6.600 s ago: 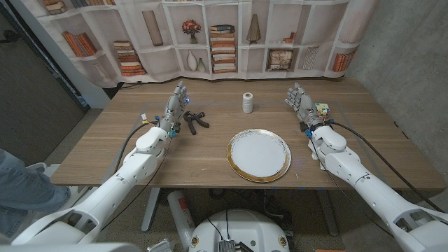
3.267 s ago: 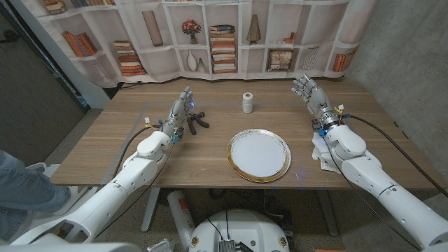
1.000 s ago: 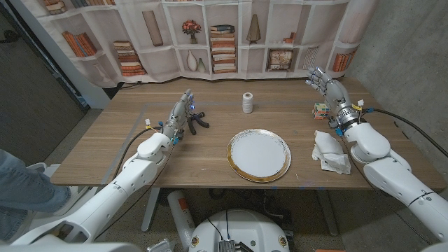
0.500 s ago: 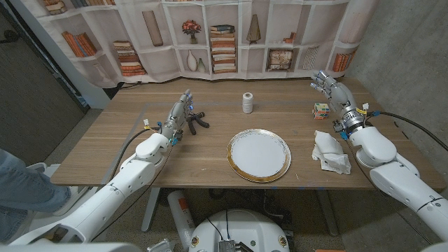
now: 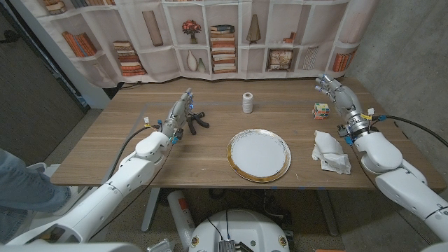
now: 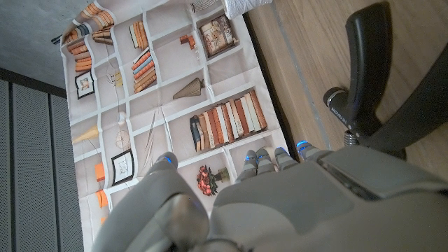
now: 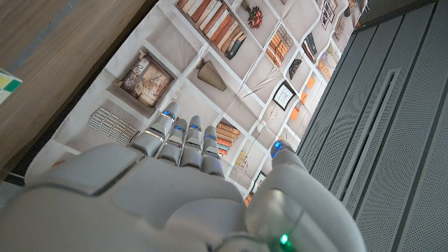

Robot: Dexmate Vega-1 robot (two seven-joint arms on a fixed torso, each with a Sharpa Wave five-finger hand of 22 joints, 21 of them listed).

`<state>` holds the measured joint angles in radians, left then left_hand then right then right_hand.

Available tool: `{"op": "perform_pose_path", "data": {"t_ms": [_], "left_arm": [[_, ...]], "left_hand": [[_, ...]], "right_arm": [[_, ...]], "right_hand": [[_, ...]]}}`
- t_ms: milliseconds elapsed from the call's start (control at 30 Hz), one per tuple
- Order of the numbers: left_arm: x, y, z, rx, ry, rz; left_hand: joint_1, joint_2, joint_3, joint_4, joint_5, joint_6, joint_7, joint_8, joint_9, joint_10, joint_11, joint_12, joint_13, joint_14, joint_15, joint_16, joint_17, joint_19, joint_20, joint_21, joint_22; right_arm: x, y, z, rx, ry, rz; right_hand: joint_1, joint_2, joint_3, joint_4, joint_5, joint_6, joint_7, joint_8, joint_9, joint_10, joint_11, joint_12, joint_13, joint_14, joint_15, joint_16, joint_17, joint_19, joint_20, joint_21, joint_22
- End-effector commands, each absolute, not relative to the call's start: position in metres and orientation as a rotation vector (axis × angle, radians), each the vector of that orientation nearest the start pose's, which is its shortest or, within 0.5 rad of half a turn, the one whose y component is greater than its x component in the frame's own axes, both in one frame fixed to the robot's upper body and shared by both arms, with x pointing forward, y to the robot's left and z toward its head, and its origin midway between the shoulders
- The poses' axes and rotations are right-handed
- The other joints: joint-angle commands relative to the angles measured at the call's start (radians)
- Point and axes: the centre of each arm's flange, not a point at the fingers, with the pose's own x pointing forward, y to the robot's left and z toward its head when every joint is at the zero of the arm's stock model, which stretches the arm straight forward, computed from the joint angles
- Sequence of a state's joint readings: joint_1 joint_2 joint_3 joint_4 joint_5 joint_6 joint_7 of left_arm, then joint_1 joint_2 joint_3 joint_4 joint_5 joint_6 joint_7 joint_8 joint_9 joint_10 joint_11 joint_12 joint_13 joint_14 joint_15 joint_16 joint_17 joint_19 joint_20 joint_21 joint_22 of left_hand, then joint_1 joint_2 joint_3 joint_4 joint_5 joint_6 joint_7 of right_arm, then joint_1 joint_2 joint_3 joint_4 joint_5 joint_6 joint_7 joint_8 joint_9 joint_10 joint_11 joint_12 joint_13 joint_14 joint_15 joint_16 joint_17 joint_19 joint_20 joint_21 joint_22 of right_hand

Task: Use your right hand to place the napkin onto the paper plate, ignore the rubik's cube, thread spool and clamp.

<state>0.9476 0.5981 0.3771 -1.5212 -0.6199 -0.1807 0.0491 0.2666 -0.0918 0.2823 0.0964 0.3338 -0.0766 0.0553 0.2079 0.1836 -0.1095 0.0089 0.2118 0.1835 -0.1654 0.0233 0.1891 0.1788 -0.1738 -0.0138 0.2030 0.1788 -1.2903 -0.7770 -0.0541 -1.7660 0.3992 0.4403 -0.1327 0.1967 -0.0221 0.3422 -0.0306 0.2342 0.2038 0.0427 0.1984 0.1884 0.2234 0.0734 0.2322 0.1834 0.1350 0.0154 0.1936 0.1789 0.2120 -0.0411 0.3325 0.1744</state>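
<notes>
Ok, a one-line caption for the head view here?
Right hand raised open beyond the napkin, paper plate bare; left hand by the clamp.

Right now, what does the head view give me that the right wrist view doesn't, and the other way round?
Head view alone: the napkin lying on the table beside the right arm, the paper plate at the middle, the thread spool, the clamp by the left hand, and the whole rubik's cube.

Right wrist view alone: a close look along the palm side of the right hand, fingers apart, holding nothing, aimed at the backdrop, plus grey wall panels.

Both: the right hand, wooden table and bookshelf backdrop.
</notes>
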Motion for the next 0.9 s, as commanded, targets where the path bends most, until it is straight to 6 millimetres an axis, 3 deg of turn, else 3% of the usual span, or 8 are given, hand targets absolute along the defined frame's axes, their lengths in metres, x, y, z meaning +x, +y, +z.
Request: {"op": "perform_pose_path", "data": {"t_ms": [33, 900], "left_arm": [[0.617, 0.267, -0.034, 0.045, -0.555, -0.235], [0.618, 0.269, -0.036, 0.031, -0.568, -0.237]], "left_hand": [[0.005, 0.003, -0.003, 0.003, 0.004, 0.002, 0.0, -0.001, 0.005, 0.006, 0.0, 0.0, 0.006, 0.005, -0.004, 0.0, 0.002, -0.012, 0.006, 0.0, 0.004], [0.007, 0.005, -0.007, 0.002, 0.004, 0.004, -0.002, -0.003, 0.005, 0.007, -0.001, -0.001, 0.006, 0.005, -0.005, -0.001, 0.002, -0.013, 0.007, 0.0, 0.004]], "right_arm": [[0.499, -0.366, -0.02, -0.329, -0.863, 0.053], [0.485, -0.37, -0.043, -0.376, -0.854, -0.032]], "right_hand": [[0.008, 0.006, -0.001, -0.004, -0.004, 0.007, 0.001, 0.004, 0.002, 0.013, 0.002, 0.001, 0.005, 0.007, -0.001, -0.001, 0.002, 0.01, -0.01, -0.001, 0.005], [0.01, 0.009, -0.002, -0.008, -0.003, 0.017, -0.003, 0.006, 0.002, 0.025, 0.001, 0.003, 0.005, 0.017, -0.005, -0.001, 0.002, 0.021, -0.009, -0.007, 0.006]]}}
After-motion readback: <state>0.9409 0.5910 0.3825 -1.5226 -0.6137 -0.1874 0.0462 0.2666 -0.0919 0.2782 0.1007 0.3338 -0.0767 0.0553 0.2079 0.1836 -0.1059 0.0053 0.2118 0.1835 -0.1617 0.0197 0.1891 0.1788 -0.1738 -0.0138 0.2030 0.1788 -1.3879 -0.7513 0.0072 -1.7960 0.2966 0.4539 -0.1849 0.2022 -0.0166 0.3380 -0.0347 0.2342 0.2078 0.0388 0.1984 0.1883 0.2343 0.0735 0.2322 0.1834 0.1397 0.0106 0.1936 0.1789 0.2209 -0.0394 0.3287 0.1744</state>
